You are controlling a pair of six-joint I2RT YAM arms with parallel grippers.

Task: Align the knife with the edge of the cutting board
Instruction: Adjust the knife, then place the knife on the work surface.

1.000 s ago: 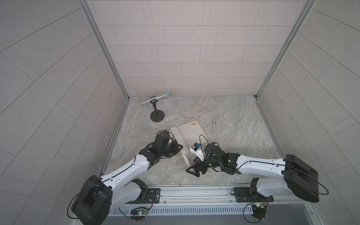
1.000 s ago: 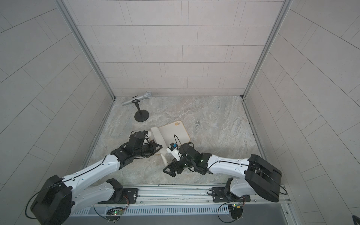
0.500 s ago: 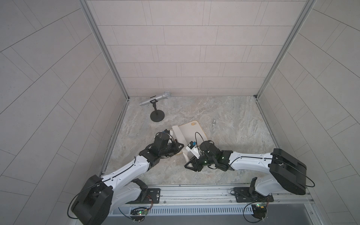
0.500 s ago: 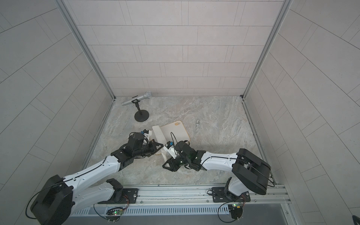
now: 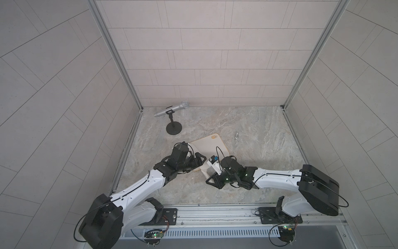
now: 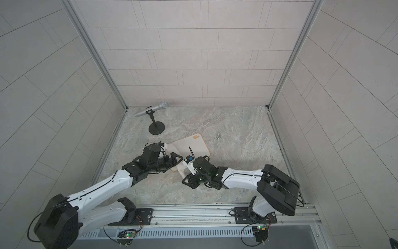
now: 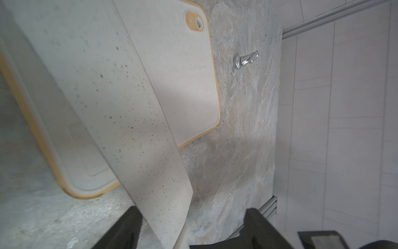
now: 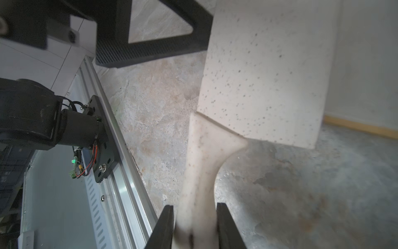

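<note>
The knife [image 7: 129, 120], a broad speckled whitish blade with a cream handle [image 8: 200, 172], lies slanted over the near left part of the cutting board [image 7: 183, 75]. Its handle sticks out past the board's tan rim over the floor. In both top views the board [image 5: 210, 144] [image 6: 191, 146] is partly hidden by the arms. My right gripper [image 8: 195, 215] [image 5: 210, 177] is shut on the knife handle. Around the blade's heel, my left gripper [image 7: 192, 215] [image 5: 199, 160] stands open, one finger [image 7: 129, 224] beside the blade and the other well clear.
A silver microphone [image 5: 172, 108] on a black stand [image 5: 174, 128] stands at the back left. A small metal piece [image 5: 236, 135] [image 7: 244, 60] lies right of the board. Tiled walls close three sides, and a metal rail [image 5: 215, 208] runs along the front.
My right gripper moved left to the knife handle and closed on it. My left gripper, shut before, has opened off the blade.
</note>
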